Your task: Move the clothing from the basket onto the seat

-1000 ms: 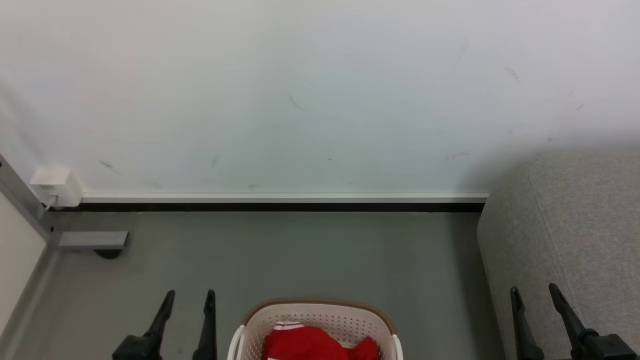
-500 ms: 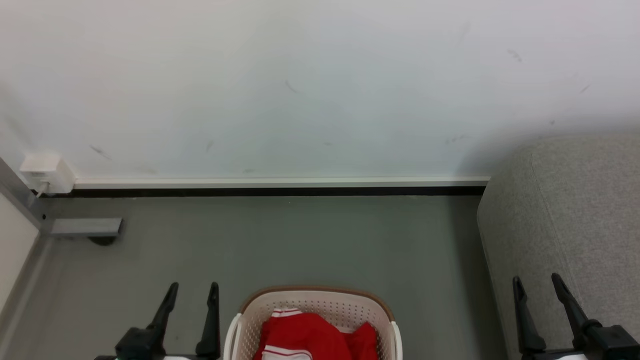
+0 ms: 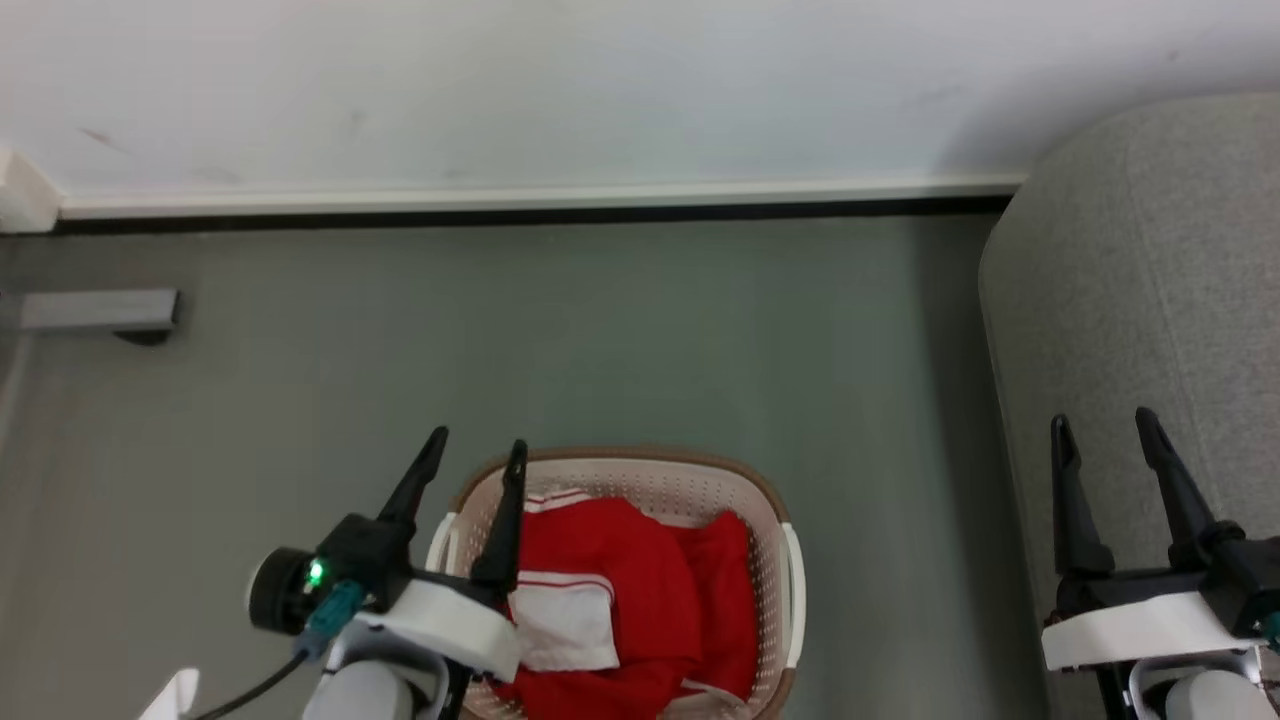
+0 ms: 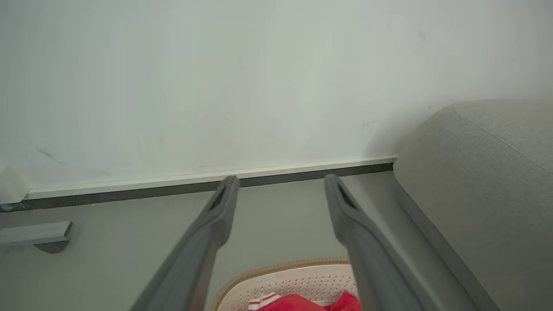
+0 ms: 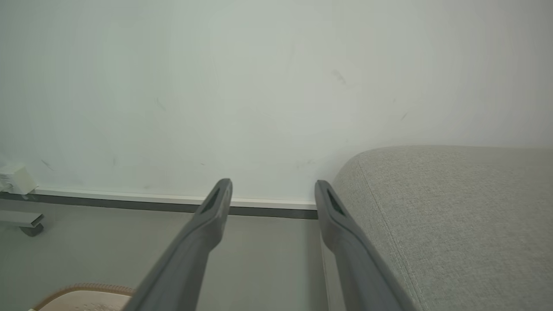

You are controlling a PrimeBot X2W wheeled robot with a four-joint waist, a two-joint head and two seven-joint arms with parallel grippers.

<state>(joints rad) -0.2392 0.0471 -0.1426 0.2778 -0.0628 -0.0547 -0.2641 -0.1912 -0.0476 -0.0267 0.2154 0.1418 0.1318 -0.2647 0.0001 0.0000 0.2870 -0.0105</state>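
Clothing (image 3: 650, 585) lies heaped inside the basket (image 3: 700, 478), bright red with white striped trim and a white patch of lining turned up on its left side. Where one piece ends and the next begins I cannot tell. The basket stands on the grey floor (image 3: 600, 340), well out from the wall (image 3: 500, 80) and its skirting board (image 3: 540, 195), with the sofa (image 3: 1150, 300) to its right and a strip of bare floor between the two. The left gripper (image 3: 478, 440) hangs at the basket's left rim with its jaws apart and nothing between them. In the head view one finger crosses the rim and the edge of the red fabric, and the other lies over the floor outside the basket. Whether either finger touches the rim or the fabric cannot be told. From the left wrist camera the two fingers point toward the skirting board, and the far rim of the basket and a little red cloth show low between them. A green light (image 3: 316, 573) glows on that wrist, and a dark cable (image 3: 250, 690) trails from it. The right gripper (image 3: 1101, 417) is held over the sofa's near edge, jaws also apart and empty, well away from the basket. A grey metal foot (image 3: 95, 310) sits on the floor at the far left, below a white box (image 3: 15, 195) on the wall.
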